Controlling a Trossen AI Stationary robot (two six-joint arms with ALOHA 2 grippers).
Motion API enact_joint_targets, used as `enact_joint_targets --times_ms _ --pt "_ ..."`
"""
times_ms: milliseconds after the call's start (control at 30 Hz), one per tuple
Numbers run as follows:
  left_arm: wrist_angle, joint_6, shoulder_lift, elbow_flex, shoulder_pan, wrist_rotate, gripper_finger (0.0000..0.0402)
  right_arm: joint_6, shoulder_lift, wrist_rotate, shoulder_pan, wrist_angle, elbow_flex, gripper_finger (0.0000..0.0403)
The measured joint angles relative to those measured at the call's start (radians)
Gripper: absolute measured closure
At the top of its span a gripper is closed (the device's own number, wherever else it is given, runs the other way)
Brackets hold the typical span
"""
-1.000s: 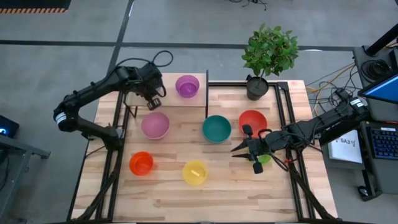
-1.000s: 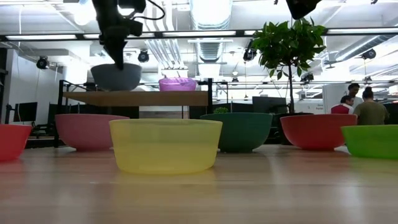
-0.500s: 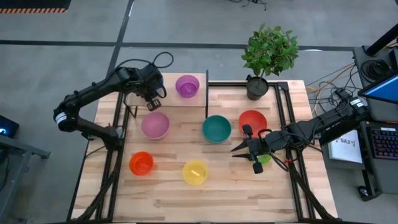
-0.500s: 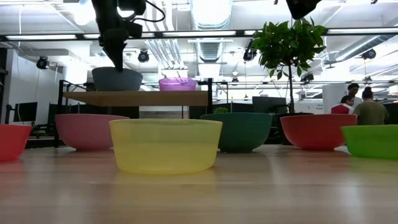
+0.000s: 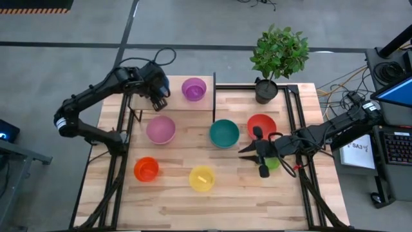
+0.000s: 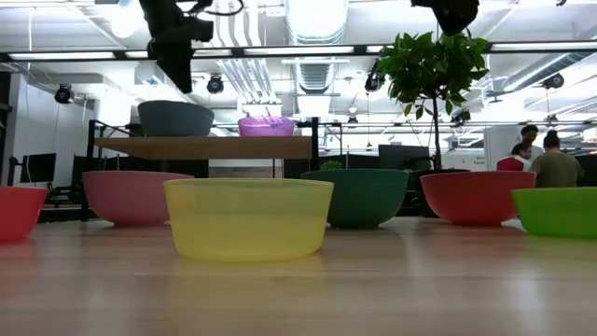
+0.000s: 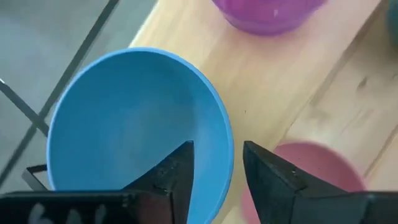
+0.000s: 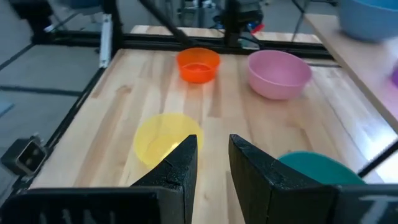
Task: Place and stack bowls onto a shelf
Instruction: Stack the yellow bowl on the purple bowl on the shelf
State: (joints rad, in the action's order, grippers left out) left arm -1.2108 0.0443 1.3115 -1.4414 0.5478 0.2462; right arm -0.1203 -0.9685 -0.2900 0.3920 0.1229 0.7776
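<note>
Overhead, table-level, two close wrist views

Two dark, near-black jointed arms. Left arm (image 5: 96,96): slim segmented links, a black cable looping above the wrist. Right arm (image 5: 335,131): same build, cables trailing along it. Left gripper (image 7: 217,165) and right gripper (image 8: 212,155): matte black, wedge-shaped fingers.

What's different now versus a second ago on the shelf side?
The left end effector is just opening to let go of the blue bowl and is still close to its rim. The bowl had been tilted in its grip; now it sits level on the shelf beside the purple bowl. The right end effector near the green bowl barely shifted; the other bowls stayed put.
</note>
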Motion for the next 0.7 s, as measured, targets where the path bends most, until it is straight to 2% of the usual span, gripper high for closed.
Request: enact_joint_targets --times_ms 200,433,533,700 --pt "0.055 -0.119 -0.073 0.003 -0.098 -0.002 0.0278 -0.09 -0.045 -0.047 0.0 -0.01 0.0 0.0321" --pt "0.316 -0.182 -0.174 0.075 -0.384 0.018 0.0278 -0.114 -0.174 -0.054 -0.001 -0.049 0.03 0.0321" --pt "0.471 -0.178 -0.214 0.159 -0.514 0.077 0.0278 -0.107 -0.235 -0.053 -0.008 -0.025 0.088 0.0321" --pt "0.724 -0.167 -0.262 0.349 -0.694 0.242 0.0278 -0.105 -0.334 -0.052 -0.013 0.12 0.235 0.0321"
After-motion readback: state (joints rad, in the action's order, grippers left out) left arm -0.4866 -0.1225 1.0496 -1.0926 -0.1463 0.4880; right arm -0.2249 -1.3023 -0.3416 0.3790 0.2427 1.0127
